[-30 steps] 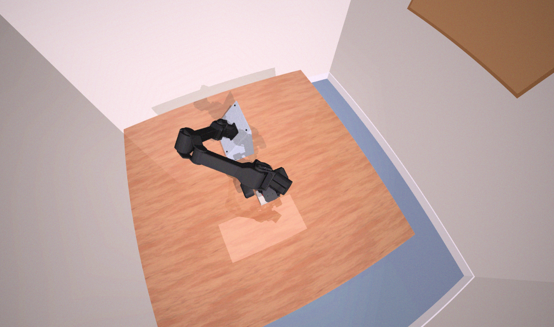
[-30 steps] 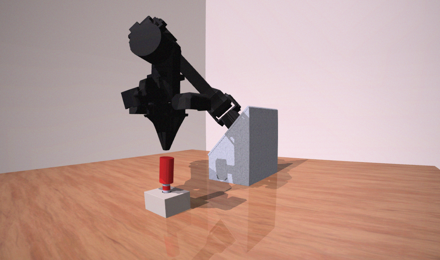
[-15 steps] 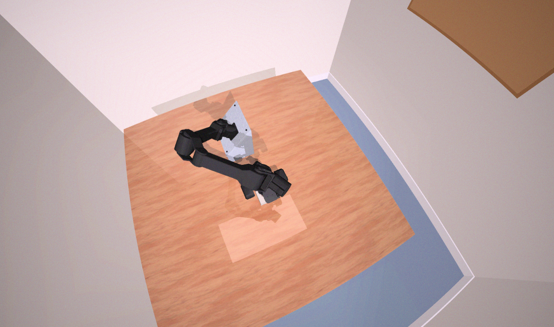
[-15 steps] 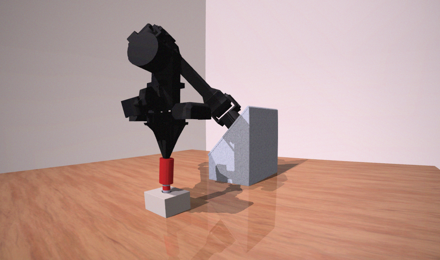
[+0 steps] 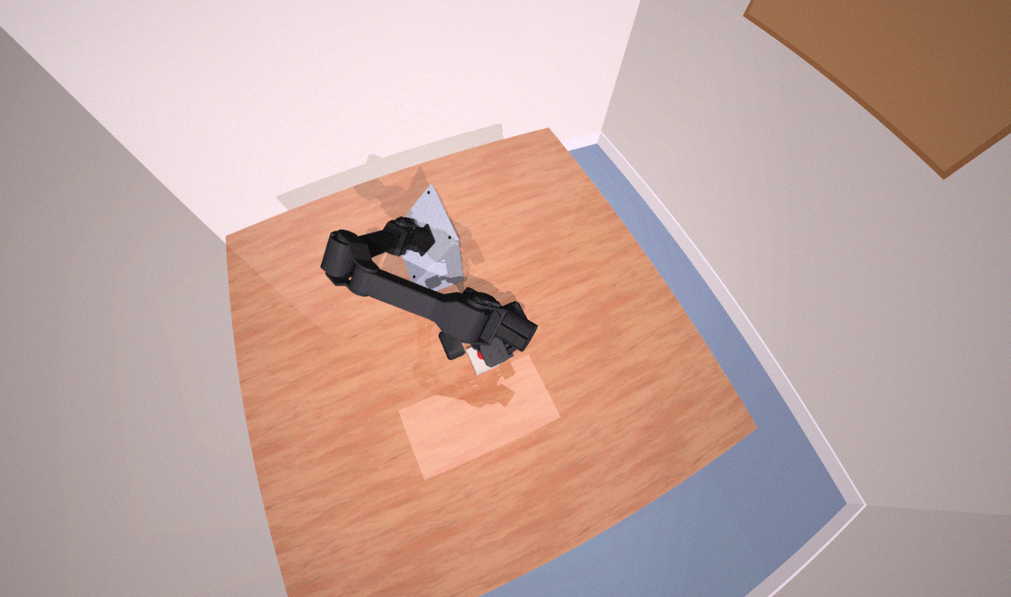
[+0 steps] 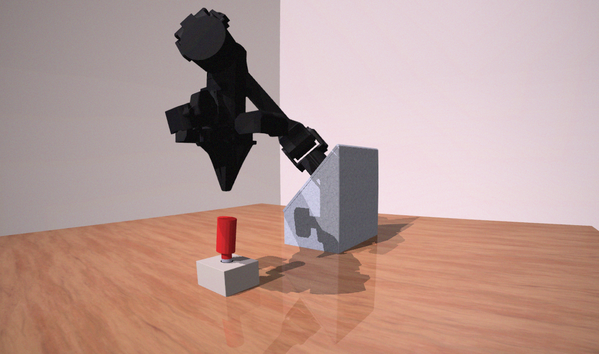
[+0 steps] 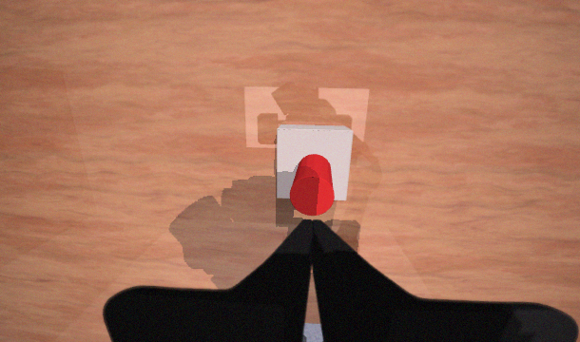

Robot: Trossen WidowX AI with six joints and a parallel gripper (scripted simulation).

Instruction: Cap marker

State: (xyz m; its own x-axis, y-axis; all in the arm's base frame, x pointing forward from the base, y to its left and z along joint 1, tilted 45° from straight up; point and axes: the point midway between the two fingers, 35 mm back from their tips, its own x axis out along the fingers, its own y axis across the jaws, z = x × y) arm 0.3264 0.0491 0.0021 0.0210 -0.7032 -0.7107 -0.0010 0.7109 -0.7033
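So the cap [image 5: 480, 355] [image 6: 226, 235] [image 7: 314, 190] is upright on the marker [image 6: 226, 256], a bit of neck showing above the block [image 5: 481, 371] [image 6: 242, 280] [image 7: 290, 147], which sits well in from the table [image 5: 642, 356] [image 6: 424, 273] [image 7: 81, 142] edges. Gripper [image 5: 495, 351] [image 6: 226, 190] [image 7: 311, 228]'s closed on nothing, just above the cap. We've got the capping done; can't tell if it's clicked. We'd guess what's left is maybe a push, then backing off.
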